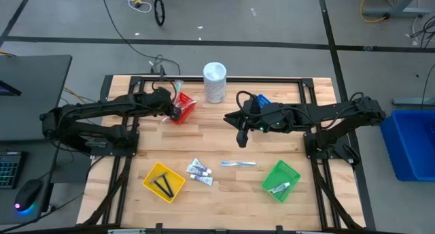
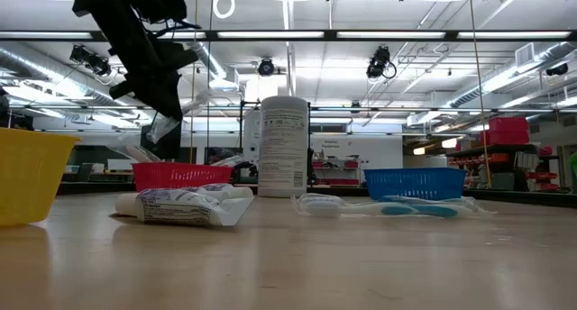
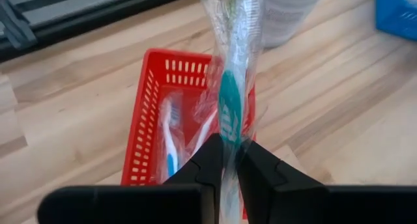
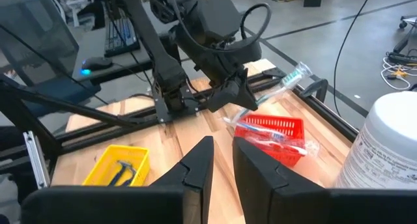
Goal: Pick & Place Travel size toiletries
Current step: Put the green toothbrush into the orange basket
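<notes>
My left gripper (image 3: pixel 228 155) is shut on a teal-and-white toothbrush in clear wrap (image 3: pixel 231 68), above the red basket (image 1: pixel 183 111). Another wrapped toothbrush (image 3: pixel 171 136) lies inside that basket. My right gripper (image 4: pixel 221 152) hovers over the table's middle (image 1: pixel 240 135), its fingers a narrow gap apart with nothing between them. Small white tubes (image 1: pixel 199 171) and a pale-blue toothbrush (image 1: pixel 238 164) lie flat on the wood near the front. The yellow basket (image 1: pixel 164 181) holds thin black pieces. A tube lies in the green basket (image 1: pixel 281 181). My left gripper pinches the wrapped toothbrush at its teal handle (image 3: pixel 228 136) between the two fingers, which slant downward toward the red basket. The toothbrush runs on past the fingertips, tilted, with its head (image 4: pixel 300 71) sticking up. It is lifted clear of the basket.
A tall white cylindrical container (image 1: pixel 215 82) stands at the far middle, right of the red basket. A blue basket (image 1: pixel 262 100) sits partly under my right arm. Bare wood lies between the red basket and the items near the front.
</notes>
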Tool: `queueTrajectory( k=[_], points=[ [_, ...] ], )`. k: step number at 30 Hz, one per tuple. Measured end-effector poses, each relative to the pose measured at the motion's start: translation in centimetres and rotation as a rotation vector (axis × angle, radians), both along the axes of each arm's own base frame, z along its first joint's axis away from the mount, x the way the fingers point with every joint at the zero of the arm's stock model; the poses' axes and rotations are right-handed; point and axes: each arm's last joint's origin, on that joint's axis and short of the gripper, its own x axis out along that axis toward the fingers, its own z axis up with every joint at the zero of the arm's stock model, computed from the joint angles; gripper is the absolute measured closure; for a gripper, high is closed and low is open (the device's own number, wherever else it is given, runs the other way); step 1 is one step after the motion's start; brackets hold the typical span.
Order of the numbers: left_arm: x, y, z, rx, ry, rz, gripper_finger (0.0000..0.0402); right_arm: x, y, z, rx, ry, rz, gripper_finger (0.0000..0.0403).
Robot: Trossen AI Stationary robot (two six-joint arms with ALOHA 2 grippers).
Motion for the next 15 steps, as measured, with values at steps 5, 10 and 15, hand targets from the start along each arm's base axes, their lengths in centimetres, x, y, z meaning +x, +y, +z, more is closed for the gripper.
queueTrajectory(
  k=[5, 10, 15],
  points=[
    [0.9, 0.3, -0.7, -0.011, 0.009, 0.012, 0.0365, 0.5, 0.1, -0.6, -0.003, 0.021, 0.001, 0.0337],
    [1.7, 0.7, -1.4, -0.006, 0.023, 0.026, 0.0357, 0.9, 0.1, -0.9, -0.004, 0.024, 0.000, 0.0340],
    [1.9, 1.1, -2.0, -0.005, 0.049, 0.067, 0.0362, 0.9, 0.2, -1.0, -0.005, 0.028, 0.000, 0.0337]
  ],
)
